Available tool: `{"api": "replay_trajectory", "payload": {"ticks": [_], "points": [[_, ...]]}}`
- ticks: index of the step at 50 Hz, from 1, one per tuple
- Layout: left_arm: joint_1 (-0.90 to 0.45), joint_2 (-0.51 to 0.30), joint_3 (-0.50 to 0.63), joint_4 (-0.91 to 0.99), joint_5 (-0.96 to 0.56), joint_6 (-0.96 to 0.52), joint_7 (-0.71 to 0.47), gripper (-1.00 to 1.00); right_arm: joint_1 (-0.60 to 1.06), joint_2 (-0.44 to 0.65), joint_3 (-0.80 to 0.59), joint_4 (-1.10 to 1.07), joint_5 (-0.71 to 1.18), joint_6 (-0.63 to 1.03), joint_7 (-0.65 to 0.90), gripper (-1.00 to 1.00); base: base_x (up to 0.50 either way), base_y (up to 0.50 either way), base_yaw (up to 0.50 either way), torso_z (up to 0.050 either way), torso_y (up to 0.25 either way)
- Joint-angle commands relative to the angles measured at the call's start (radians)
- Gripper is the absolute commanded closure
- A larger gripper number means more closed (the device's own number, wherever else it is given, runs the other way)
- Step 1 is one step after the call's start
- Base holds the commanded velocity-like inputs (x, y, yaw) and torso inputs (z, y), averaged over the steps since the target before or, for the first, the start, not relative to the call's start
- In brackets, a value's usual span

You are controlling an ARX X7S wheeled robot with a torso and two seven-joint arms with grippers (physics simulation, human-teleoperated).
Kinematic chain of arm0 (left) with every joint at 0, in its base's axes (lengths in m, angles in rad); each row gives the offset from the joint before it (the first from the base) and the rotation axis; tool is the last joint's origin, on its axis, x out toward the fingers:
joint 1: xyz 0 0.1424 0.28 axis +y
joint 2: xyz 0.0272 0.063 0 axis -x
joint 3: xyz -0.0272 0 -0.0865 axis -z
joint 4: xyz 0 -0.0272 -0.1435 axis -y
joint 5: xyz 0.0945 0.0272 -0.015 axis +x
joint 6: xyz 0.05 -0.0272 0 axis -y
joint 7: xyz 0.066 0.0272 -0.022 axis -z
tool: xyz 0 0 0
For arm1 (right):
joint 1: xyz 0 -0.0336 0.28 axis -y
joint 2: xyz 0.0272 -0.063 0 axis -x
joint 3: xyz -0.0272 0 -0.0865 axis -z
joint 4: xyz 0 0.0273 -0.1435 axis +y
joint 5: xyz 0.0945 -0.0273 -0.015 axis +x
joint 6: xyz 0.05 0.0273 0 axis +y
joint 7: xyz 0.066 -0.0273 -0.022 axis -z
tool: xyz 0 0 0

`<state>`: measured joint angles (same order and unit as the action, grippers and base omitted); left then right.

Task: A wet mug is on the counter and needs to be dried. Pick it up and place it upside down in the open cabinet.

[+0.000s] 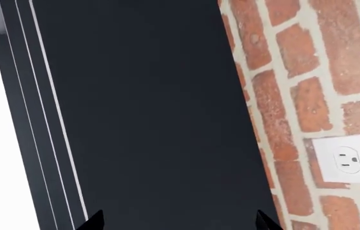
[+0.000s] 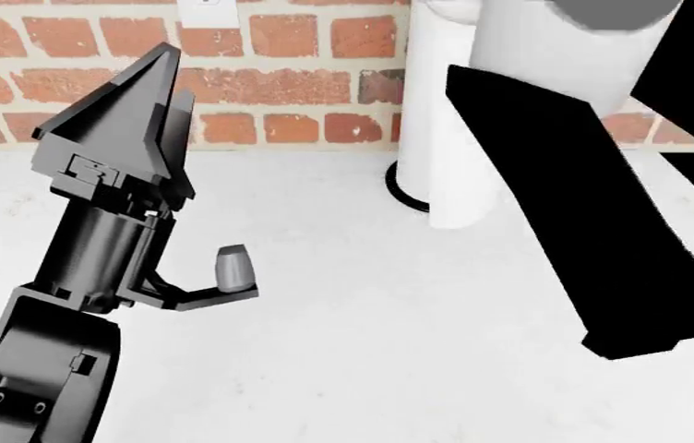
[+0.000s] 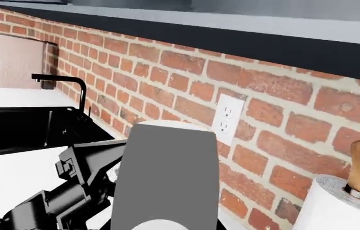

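The white mug is held high, close to the head camera, in my right gripper, whose black fingers flank it. In the right wrist view the mug fills the space between the jaws as a grey cylinder with a pale rim. My left gripper points upward over the white counter at the left. In the left wrist view its fingertips stand wide apart with nothing between them, facing a dark flat panel. The open cabinet is only partly in view.
A tall paper-towel roll on a black base stands at the brick wall; it also shows in the right wrist view. A wall outlet and a black sink with faucet lie along the wall.
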<state>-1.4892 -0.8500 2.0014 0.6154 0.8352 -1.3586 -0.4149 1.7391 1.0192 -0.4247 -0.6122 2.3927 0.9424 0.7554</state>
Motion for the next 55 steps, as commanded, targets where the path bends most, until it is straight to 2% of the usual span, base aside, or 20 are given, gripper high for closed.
{"api": "replay_trajectory", "payload": {"ticks": [1,10,27,55], "points": [[0.021,0.01,-0.004,-0.005,0.011,0.004,-0.009,-1.0,0.146,-0.076,-0.072,0.09,-0.045,-0.001,0.117,1.0,0.0,0.0,0.0,0.0,0.0],[0.027,0.023,-0.005,-0.004,0.028,0.006,-0.01,-1.0,0.251,-0.165,-0.141,0.199,-0.094,0.037,0.156,1.0,0.0,0.0,0.0,0.0,0.001],[0.05,0.03,-0.024,-0.009,0.034,0.013,-0.016,-1.0,0.3,-0.271,-0.165,0.251,-0.128,0.055,0.11,1.0,0.0,0.0,0.0,0.0,0.0],[0.094,0.026,-0.069,-0.019,0.022,0.033,-0.04,-1.0,0.474,-0.446,-0.211,0.423,-0.214,0.034,0.14,1.0,0.0,0.0,0.0,0.0,0.0]]}}
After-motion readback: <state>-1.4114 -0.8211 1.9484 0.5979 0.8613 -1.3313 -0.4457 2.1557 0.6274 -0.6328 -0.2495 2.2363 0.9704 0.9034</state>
